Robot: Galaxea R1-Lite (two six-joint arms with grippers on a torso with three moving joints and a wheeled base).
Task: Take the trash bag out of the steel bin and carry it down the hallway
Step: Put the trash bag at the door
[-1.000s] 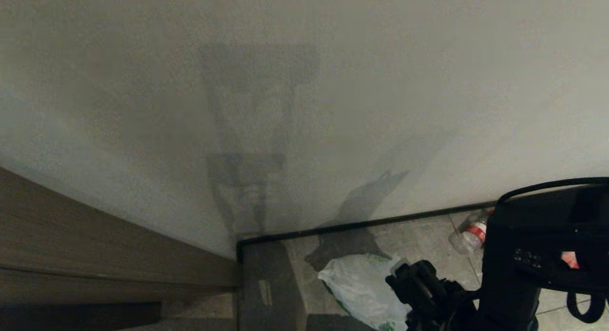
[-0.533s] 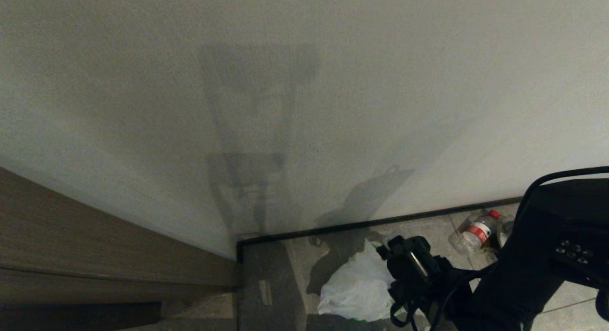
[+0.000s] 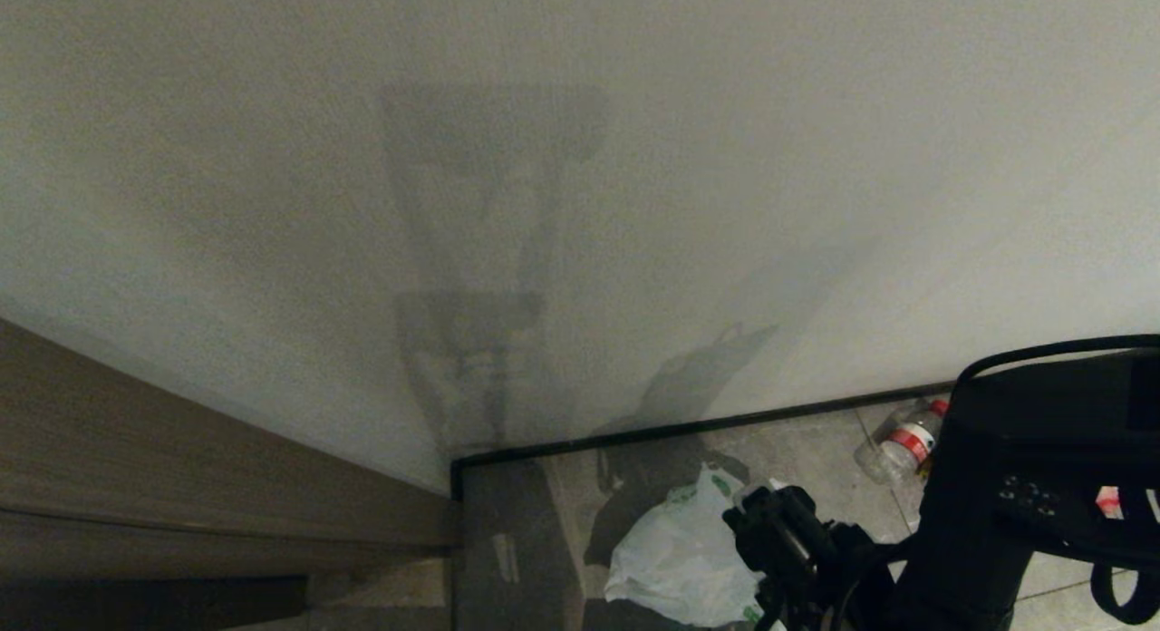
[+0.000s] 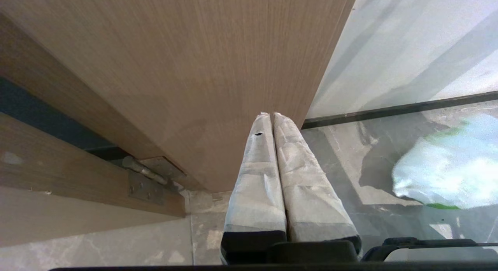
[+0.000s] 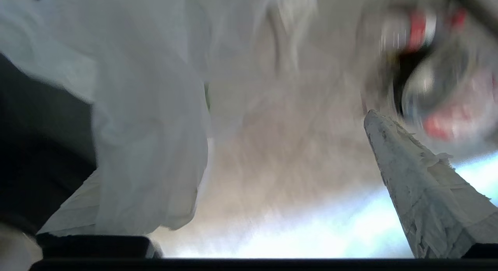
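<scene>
Head view: the trash bag (image 3: 675, 558) is seen on the grey floor (image 3: 807, 459) by the skirting, the right gripper (image 3: 770, 531) just right of it.
Left wrist view: left gripper (image 4: 272, 119) pressed together, empty, before the wooden door (image 4: 186, 68).
Right wrist view: fingers (image 5: 412, 173) spread wide, bag draped over one.

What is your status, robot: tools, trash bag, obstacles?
Right tool open beside trash bag; left tool shut, parked near wooden door. Bag on floor by wall. Plastic bottle close by.
</scene>
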